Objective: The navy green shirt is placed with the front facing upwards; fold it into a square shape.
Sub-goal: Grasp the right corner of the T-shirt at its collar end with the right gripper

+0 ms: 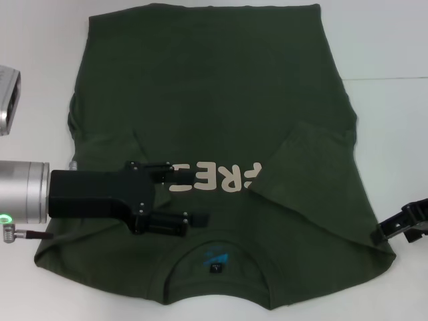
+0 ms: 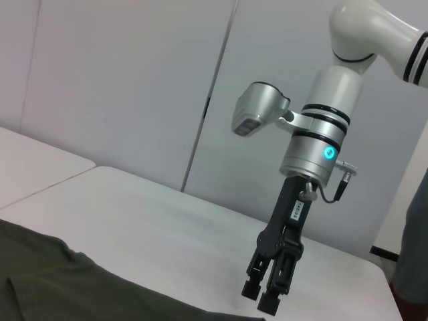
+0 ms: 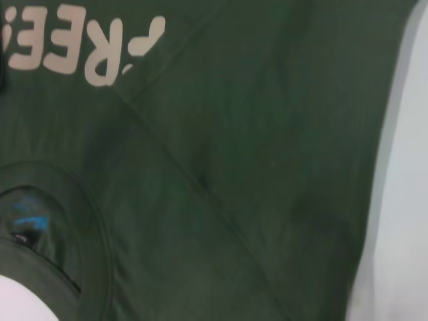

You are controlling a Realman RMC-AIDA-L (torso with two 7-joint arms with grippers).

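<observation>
On the left of the head view, the left gripper [image 1: 194, 197], a black two-fingered claw on a silver cylindrical wrist, reaches in over the near-left part of the garment. Its two fingers are spread apart with a clear gap between them; one finger [image 1: 182, 174] lies over the end of the cream lettering [image 1: 215, 178], the other points toward the collar area. Whether the fingers touch the cloth cannot be told.

The navy green shirt [image 1: 214, 87], a large dark olive-green short-sleeved cotton T-shirt, lies flat with its front up on the white table [image 1: 388, 47]. Its round ribbed collar [image 1: 217, 253], with a small blue inner label, is at the near edge, and the hem is at the far edge. Both sleeves appear folded inward onto the body; the right one forms a slanted flap [image 1: 314, 160] that covers part of the first letter of the lettering.

At the right edge, the right gripper [image 1: 401, 226], also black, sits by the shirt's near-right corner. In the left wrist view it hangs point-down [image 2: 267, 294] above the table, its fingers fully open and pinching nothing.
</observation>
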